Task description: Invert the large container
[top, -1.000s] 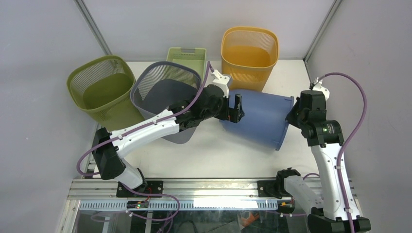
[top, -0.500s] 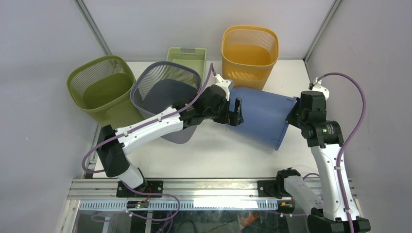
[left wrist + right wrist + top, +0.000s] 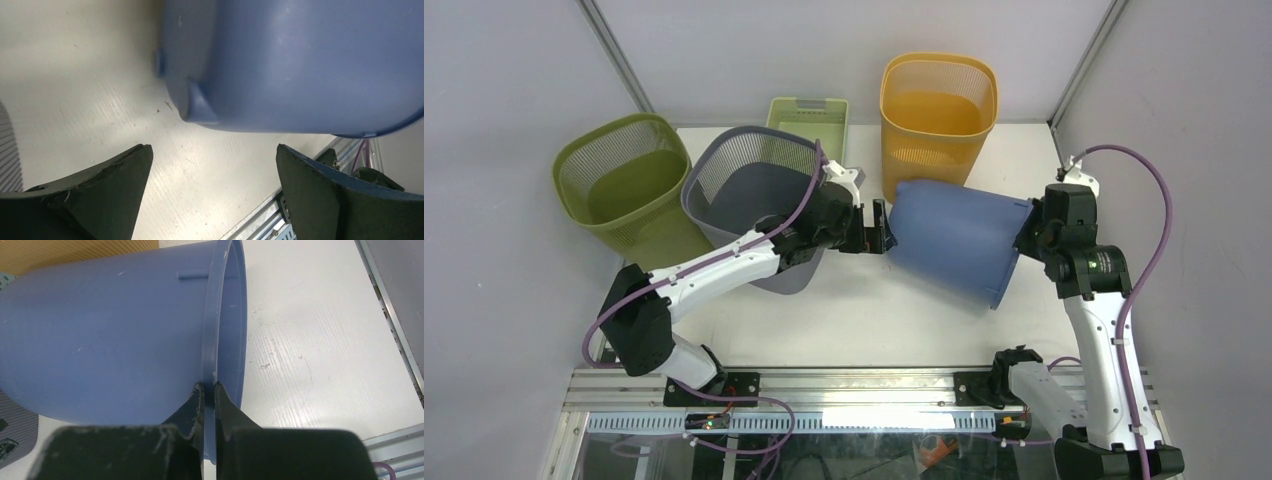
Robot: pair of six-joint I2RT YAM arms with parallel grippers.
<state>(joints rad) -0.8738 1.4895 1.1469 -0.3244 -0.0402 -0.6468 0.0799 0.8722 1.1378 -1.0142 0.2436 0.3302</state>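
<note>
A blue bin (image 3: 954, 240) lies tipped on its side at centre right of the overhead view, its closed base facing the left of the frame and its open mouth facing the right, over a white table (image 3: 874, 310). At the bin's right end the right gripper (image 3: 209, 387) is clamped on the rim, its two dark fingers pinched together with the lip caught between them. In the wrist view the rim runs up the middle of the frame from that grip. The left gripper (image 3: 879, 228) sits just left of the bin's base at mid-frame, its jaws spread wide and holding nothing. Its own camera shows the fingers in the bottom corners, the bin's base corner above them and bare table in the gap. An orange basket (image 3: 937, 100) stands upright at top centre, just behind the bin's base. A grey basket (image 3: 749, 180) sits left of centre beneath the left arm, with an olive basket (image 3: 624, 185) beside it at far left. A green tray (image 3: 807, 115) shows at the top, between the grey and orange baskets
</note>
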